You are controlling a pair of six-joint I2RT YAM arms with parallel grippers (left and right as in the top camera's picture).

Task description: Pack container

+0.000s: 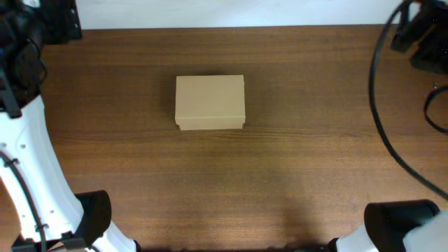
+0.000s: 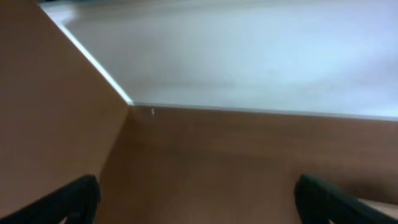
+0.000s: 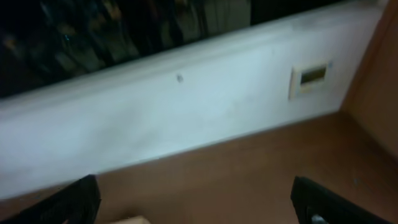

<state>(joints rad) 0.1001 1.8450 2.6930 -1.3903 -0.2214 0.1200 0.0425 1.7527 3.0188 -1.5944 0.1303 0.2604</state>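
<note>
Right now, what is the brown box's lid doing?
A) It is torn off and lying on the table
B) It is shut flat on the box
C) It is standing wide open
B: from overhead, the container shows only a flat plain top with none of its inside showing, and no loose lid lies on the table.
</note>
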